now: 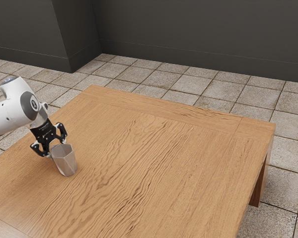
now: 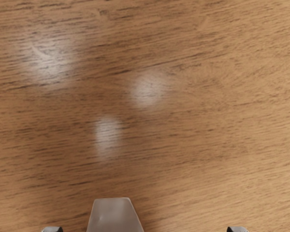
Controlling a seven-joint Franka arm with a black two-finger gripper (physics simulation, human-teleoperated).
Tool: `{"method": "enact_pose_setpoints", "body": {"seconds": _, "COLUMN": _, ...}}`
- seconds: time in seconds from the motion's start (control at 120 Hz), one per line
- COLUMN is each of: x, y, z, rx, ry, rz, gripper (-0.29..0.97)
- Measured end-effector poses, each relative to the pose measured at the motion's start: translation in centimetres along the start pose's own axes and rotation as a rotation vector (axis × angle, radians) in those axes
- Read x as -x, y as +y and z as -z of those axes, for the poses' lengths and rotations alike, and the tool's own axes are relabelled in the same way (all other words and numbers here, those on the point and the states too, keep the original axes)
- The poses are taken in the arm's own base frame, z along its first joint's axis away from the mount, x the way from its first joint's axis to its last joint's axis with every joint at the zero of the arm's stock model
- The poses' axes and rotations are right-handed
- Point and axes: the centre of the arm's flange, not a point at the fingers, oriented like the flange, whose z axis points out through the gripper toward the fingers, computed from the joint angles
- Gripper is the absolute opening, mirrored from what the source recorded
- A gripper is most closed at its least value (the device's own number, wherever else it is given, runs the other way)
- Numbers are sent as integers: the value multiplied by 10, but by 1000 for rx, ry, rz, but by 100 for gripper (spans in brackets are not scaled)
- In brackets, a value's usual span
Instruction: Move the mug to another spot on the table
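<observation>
**Open gripper at the mug's rim**

The grey faceted mug [image 1: 64, 159] sits on the wooden table [image 1: 164, 148], its mouth leaning a little toward the exterior view's left. The table's edge on that same side lies near the mug, while the far corners are well apart from it. The black gripper [image 1: 50, 143] hangs just above and beside the mug's rim, on the arm's side of it, and whether it touches the rim cannot be told. In the wrist view the 2 fingertips [image 2: 52, 229] stand wide apart with the mug's pale rim between them, nearer 1 of them and not pinched. Beyond the mug, 3 soft glints [image 2: 147, 89] lie on the wood.
</observation>
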Motion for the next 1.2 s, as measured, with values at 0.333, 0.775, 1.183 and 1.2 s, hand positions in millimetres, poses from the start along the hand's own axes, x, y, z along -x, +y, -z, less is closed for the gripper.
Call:
{"method": "enact_pose_setpoints", "body": {"seconds": 0.333, "x": 0, "y": 0, "z": 0, "rx": -9, "ry": 2, "rz": -29, "gripper": 15}}
{"method": "enact_pose_setpoints", "body": {"seconds": 0.775, "x": 19, "y": -7, "z": 13, "rx": -16, "ry": -191, "rz": -13, "gripper": 0}}
{"method": "enact_pose_setpoints", "body": {"seconds": 1.183, "x": 71, "y": 4, "z": -3, "rx": -19, "ry": -438, "rz": -19, "gripper": -4}}
{"method": "enact_pose_setpoints", "body": {"seconds": 1.2, "x": 74, "y": 5, "z": -5, "rx": -18, "ry": -445, "rz": -21, "gripper": -4}}
